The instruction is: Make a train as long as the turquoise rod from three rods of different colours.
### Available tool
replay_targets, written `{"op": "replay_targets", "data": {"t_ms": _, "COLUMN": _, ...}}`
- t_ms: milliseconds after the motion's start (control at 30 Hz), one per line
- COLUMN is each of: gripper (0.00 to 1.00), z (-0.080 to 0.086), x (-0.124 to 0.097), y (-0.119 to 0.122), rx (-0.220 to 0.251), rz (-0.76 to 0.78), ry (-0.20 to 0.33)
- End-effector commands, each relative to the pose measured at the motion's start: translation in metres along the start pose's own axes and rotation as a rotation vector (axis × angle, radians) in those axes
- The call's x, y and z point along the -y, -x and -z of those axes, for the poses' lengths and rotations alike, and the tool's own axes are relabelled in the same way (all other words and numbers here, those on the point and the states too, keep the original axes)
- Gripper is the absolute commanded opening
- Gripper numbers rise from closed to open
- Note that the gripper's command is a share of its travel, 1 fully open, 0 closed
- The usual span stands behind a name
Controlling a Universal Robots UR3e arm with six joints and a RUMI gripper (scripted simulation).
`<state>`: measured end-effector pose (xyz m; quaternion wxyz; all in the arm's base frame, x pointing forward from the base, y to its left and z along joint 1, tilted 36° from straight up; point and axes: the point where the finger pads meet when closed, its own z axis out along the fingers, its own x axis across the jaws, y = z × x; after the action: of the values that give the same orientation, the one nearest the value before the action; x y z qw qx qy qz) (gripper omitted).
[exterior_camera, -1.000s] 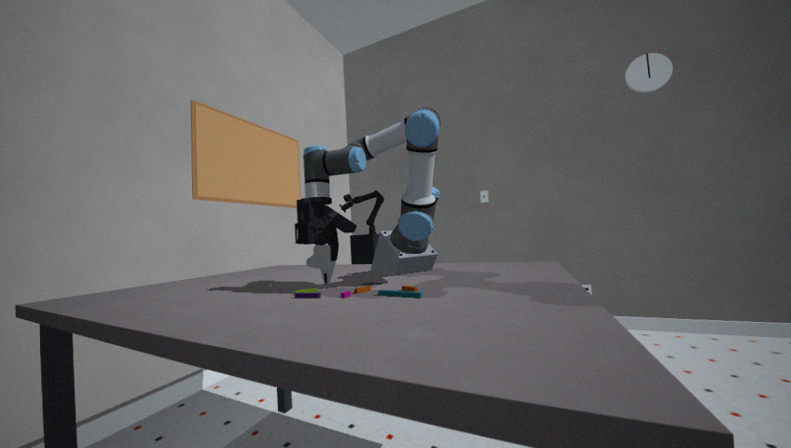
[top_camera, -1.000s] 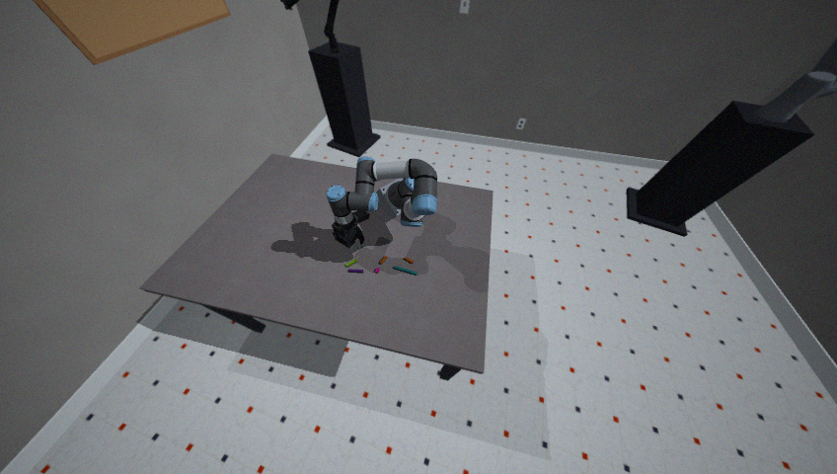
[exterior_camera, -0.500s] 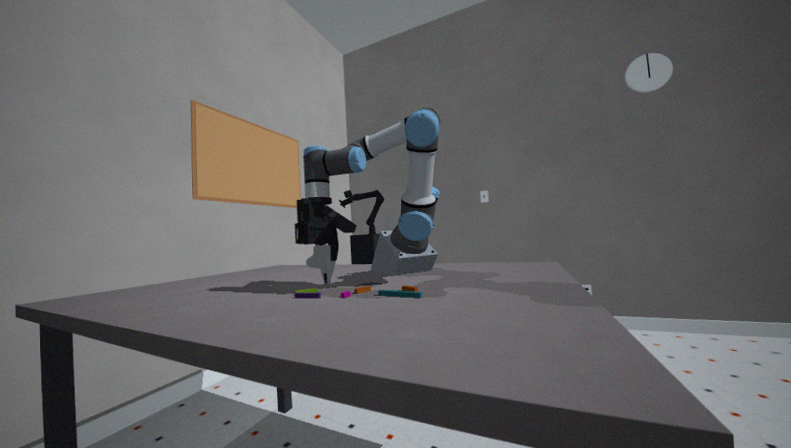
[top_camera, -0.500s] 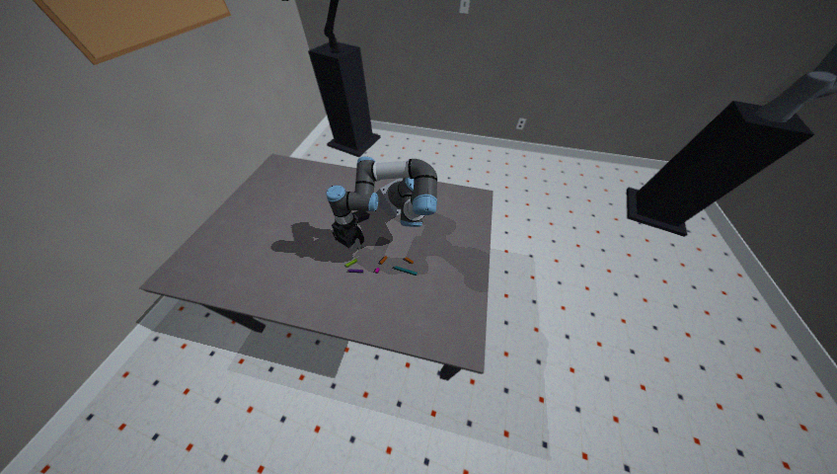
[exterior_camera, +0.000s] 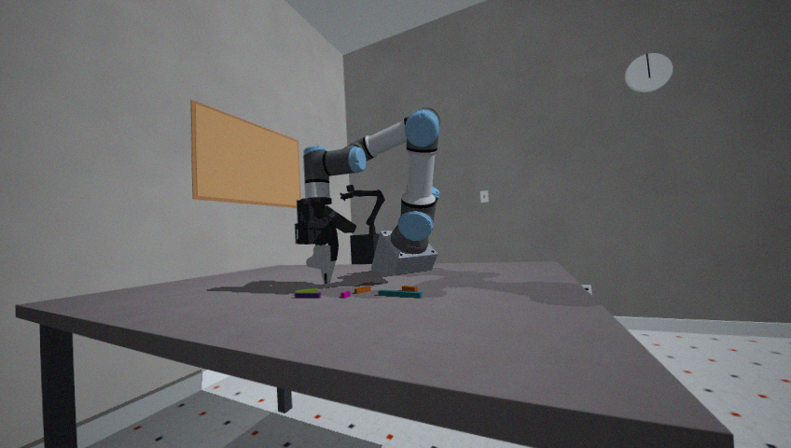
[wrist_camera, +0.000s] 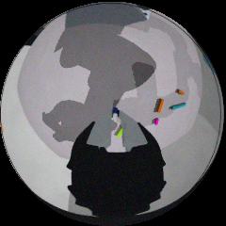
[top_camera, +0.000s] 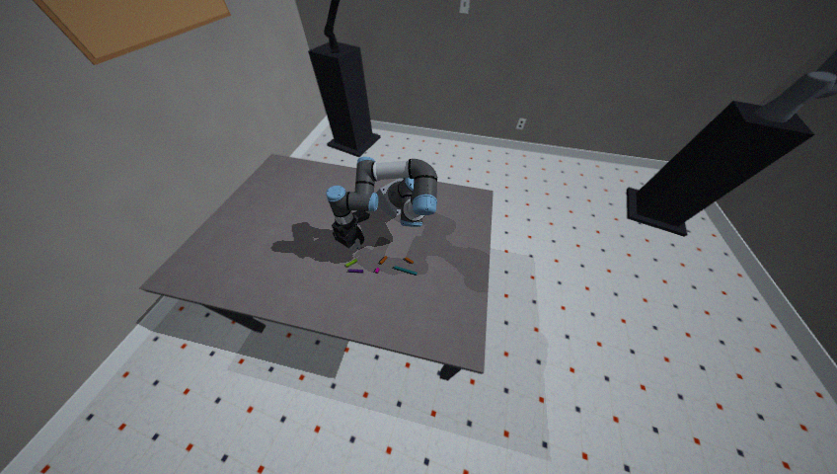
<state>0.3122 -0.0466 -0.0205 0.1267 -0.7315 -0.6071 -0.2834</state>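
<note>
Near the long, flat turquoise rod (top_camera: 405, 271) (exterior_camera: 399, 294) (wrist_camera: 178, 105) lie one orange rod (top_camera: 409, 260) (exterior_camera: 409, 288) (wrist_camera: 180, 91), another orange rod (top_camera: 382, 259) (exterior_camera: 362, 289) (wrist_camera: 160, 104) and a stubby magenta rod (top_camera: 377, 271) (exterior_camera: 345, 294) (wrist_camera: 156, 121); farther off, a lime rod (top_camera: 350, 262) (exterior_camera: 306, 290) (wrist_camera: 120, 132), a purple rod (top_camera: 355, 271) (exterior_camera: 308, 296) and a gripped blue rod (wrist_camera: 115, 110).
</note>
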Motion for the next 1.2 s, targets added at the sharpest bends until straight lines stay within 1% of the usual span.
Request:
{"op": "replay_targets", "data": {"t_ms": 0, "gripper": 0.00, "z": -0.0015, "x": -0.0005, "y": 0.0005, "rx": 0.002, "rz": 0.000, "ry": 0.001}}
{"op": "replay_targets", "data": {"t_ms": 300, "gripper": 0.00, "z": -0.0091, "x": -0.0005, "y": 0.0005, "rx": 0.002, "rz": 0.000, "ry": 0.001}}
{"op": "replay_targets", "data": {"t_ms": 467, "gripper": 0.00, "z": -0.0105, "x": -0.0005, "y": 0.0005, "rx": 0.002, "rz": 0.001, "ry": 0.001}}
{"op": "replay_targets", "data": {"t_ms": 1167, "gripper": 0.00, "z": -0.0109, "x": -0.0005, "y": 0.0005, "rx": 0.002, "rz": 0.001, "ry": 0.001}}
